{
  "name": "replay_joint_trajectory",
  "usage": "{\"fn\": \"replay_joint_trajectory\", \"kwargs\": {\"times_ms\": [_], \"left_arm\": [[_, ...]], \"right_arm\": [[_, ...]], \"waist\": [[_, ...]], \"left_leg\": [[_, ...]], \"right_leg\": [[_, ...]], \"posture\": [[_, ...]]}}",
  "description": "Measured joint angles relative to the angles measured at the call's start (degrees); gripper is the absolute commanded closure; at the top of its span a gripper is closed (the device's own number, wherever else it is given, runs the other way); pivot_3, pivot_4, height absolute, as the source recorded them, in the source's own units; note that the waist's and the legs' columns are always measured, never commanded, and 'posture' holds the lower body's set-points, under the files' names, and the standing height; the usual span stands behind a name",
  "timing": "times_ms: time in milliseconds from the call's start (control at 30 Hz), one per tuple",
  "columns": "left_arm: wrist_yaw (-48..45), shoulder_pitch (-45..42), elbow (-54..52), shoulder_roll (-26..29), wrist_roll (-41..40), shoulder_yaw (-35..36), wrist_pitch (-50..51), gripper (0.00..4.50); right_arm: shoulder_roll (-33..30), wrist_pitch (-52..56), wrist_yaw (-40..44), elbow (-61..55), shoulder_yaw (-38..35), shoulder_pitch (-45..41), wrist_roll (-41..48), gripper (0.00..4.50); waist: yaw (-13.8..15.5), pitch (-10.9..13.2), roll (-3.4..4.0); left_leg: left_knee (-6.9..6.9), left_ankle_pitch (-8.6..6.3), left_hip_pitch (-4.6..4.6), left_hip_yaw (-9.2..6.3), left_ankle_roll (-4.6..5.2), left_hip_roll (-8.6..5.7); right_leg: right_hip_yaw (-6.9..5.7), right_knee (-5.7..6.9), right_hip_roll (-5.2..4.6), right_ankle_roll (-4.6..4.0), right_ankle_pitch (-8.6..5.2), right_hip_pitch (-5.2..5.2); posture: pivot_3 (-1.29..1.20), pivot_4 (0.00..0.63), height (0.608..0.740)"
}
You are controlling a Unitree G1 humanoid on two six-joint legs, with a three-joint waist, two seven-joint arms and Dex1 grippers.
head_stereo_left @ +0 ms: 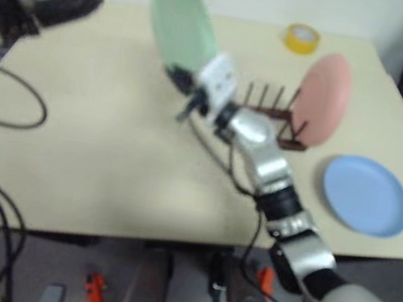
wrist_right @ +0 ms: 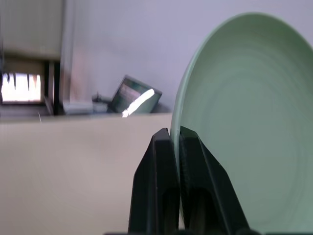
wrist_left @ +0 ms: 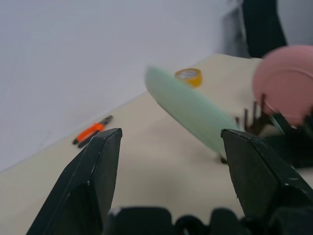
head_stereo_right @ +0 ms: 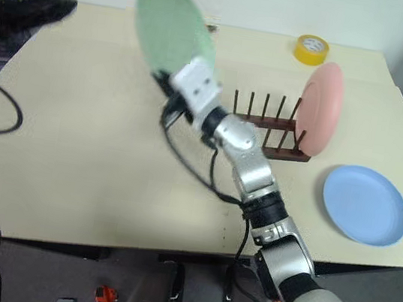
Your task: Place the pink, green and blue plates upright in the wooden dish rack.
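Nearest the head camera, the right arm reaches out over the tabletop [head_stereo_right: 68, 177], its right gripper [wrist_right: 175, 139] clamped on the rim of the green plate [head_stereo_right: 170, 29], which it holds edge-up in the air, tilted, to the left of the wooden dish rack [head_stereo_right: 266, 126]. The left gripper [wrist_left: 171, 142] stands released and empty, jaws wide, off at the tabletop's left side. The pink plate [head_stereo_right: 320, 108] already stands upright at the rack's right end; the blue plate [head_stereo_right: 364, 204] lies flat on the tabletop, just right of the rack.

The step in hand looks like carrying the green plate to the rack. Next it must be brought over a free gap between pegs, probably beside the pink one, turned parallel to it and lowered edge-first.

The plates are plain, matte, shallow rounds; the rack is dark wood with thin upright pegs, slim enough to snag a tilted rim.
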Motion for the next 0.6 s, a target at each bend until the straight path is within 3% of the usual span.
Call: {"fn": "replay_joint_trajectory", "kwargs": {"times_ms": [200,433,600], "left_arm": [[-5.3,9.5,-4.7,-2.2,-3.9,-0.9,-7.1,0.97],[-6.7,12.5,-4.4,-6.5,1.3,-18.4,-15.5,0.97],[-6.7,9.3,-4.3,-9.1,1.9,-24.0,-16.7,0.97]], "right_arm": [[-5.4,23.7,-3.5,-10.5,-15.1,-7.0,21.3,4.50],[-20.2,40.9,-10.9,-10.5,-31.3,-12.2,37.2,4.50],[-28.3,51.3,-12.4,-8.6,-36.9,-10.1,45.9,4.50]], "waist": [[0.8,0.0,0.01],[1.7,0.1,0.10],[1.1,0.1,0.13]], "left_leg": [[0.00,0.00,0.04,0.02,0.01,-0.04],[-0.10,-0.03,-0.10,0.17,0.08,-0.09],[-0.20,-0.06,-0.08,0.25,0.12,-0.11]], "right_leg": [[0.00,-0.03,-0.05,-0.42,-0.15,0.03],[0.07,-0.18,-0.02,-0.38,-0.15,0.00],[0.11,-0.17,0.14,-0.13,-0.02,-0.06]], "posture": [[0.00,0.150,0.740],[0.00,0.150,0.740],[0.00,0.150,0.740]]}}
